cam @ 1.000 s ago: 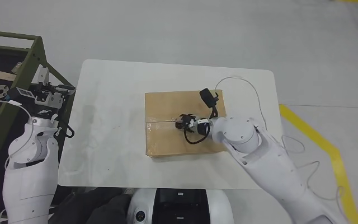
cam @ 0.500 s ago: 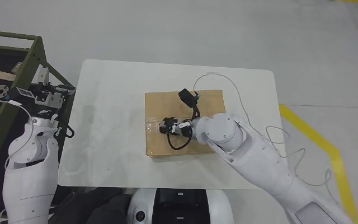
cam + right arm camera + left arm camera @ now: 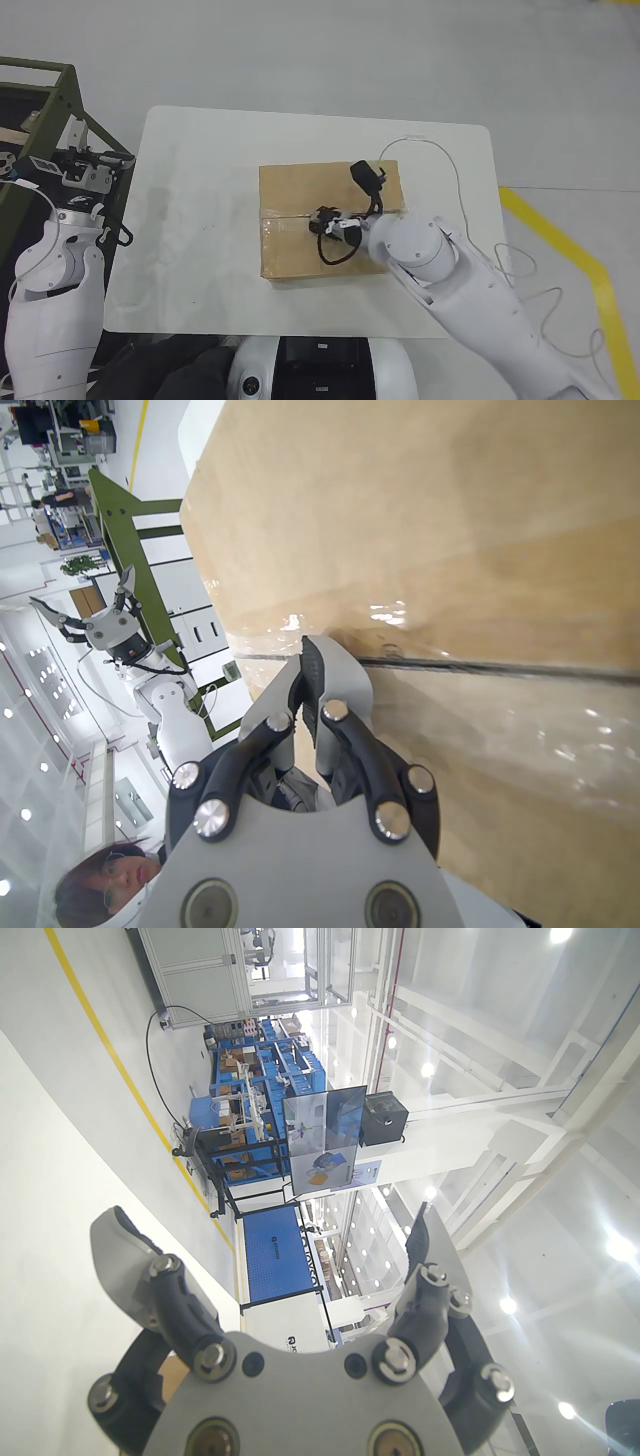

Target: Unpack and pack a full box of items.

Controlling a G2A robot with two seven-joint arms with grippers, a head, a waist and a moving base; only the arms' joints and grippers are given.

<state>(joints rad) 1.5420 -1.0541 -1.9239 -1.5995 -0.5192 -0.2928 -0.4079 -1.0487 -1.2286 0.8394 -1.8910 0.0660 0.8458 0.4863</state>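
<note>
A closed brown cardboard box point(image 3: 300, 195) lies in the middle of the white table point(image 3: 190, 250); clear tape runs along its centre seam point(image 3: 500, 670). My right gripper point(image 3: 320, 222) is down on the box's top, right at that seam. Its tips point(image 3: 304, 660) are pressed together with nothing between them, so it is shut. My left gripper point(image 3: 85, 168) is held up beyond the table's left edge, away from the box. Its fingers point(image 3: 120, 1233) are spread wide with empty air between them.
A dark green frame cart point(image 3: 55, 95) stands to the left of the table, close to my left arm. A thin white cable point(image 3: 455, 170) trails from my right arm across the table's right part and onto the floor. Yellow floor tape point(image 3: 570, 250) runs at the right.
My right gripper slid left along the box's seam, then came back to the right, ending near where it began. The left arm and the box have stayed put.
</note>
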